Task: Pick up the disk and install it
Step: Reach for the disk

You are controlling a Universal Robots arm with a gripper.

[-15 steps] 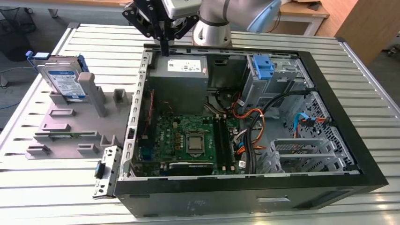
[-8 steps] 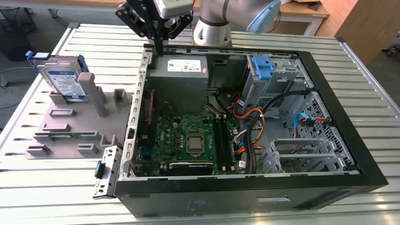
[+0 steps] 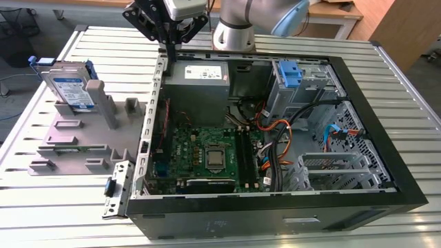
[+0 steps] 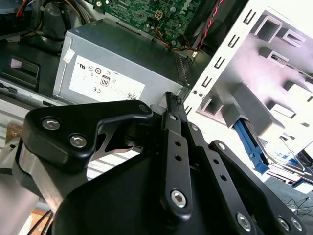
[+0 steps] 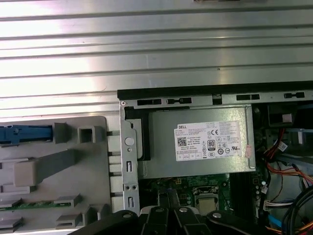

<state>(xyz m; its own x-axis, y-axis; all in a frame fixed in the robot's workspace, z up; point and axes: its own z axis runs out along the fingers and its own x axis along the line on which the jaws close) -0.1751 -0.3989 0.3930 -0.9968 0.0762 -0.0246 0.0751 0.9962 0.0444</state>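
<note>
Gripper [image 3: 165,47] [image 4: 171,100], black with linked metal fingers, is clenched on nothing and hangs over the pale perforated wall of the computer case, just above the power supply, near the worktop's far edge in the exterior view.

The worktop [image 3: 41,217] is made of ribbed aluminium slats. On it lies the computer case [image 3: 276,219], a black tower on its side with the panel off. A grey plastic holder [image 3: 76,139], moulded with slots and upright posts, sits just beside the case, toward the worktop's edge on the exterior view's left. Inside the case a green motherboard [image 3: 206,155] lies flat. The power supply [image 3: 196,77] [image 5: 195,147], a grey sheet-metal box with a white sticker, fills the case's corner below the gripper.

The disk [image 3: 69,88] [image 4: 286,156] stands on edge in a slot at the holder's far corner. Its long axis is roughly upright, leaning back slightly, and its white-and-blue label faces the exterior camera. A blue plastic frame runs along its edges. It is well apart from the gripper, with the case wall and the holder's posts between them.

A blue latch [image 3: 289,75] tops the bare-metal drive cage, and orange and black cables [image 3: 276,137] loop beside the motherboard.
</note>
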